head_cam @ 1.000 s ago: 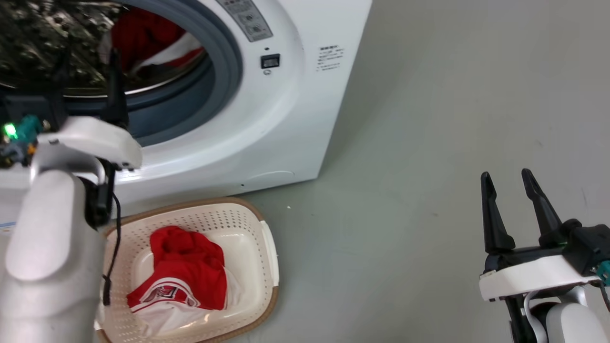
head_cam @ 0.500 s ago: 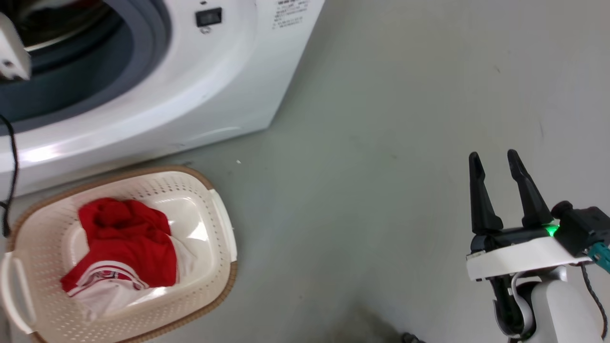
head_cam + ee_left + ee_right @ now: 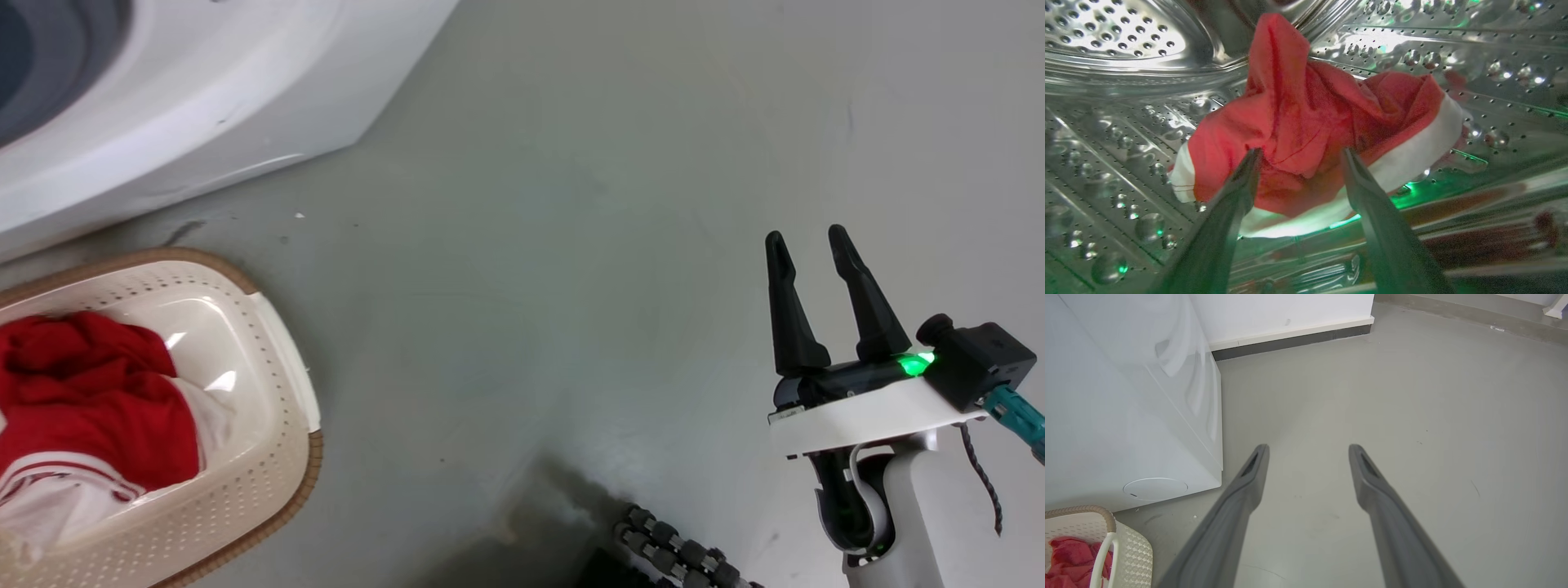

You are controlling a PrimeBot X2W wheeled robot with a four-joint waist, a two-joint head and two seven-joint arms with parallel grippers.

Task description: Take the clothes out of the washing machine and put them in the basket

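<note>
Two red-and-white garments, one basket, one washing machine. The first garment (image 3: 90, 400) lies crumpled in the cream basket (image 3: 273, 384) at 8 o'clock in the head view, below the washing machine (image 3: 204, 98) at 11, and the second garment (image 3: 1310, 122), red with a broad white band, is heaped in the steel drum (image 3: 1126, 41). The left gripper (image 3: 1301, 153) has its fingers spread before that heap, while the right gripper (image 3: 808, 238), at 4 o'clock over the floor (image 3: 531, 245), has its fingers spread and empty.
</note>
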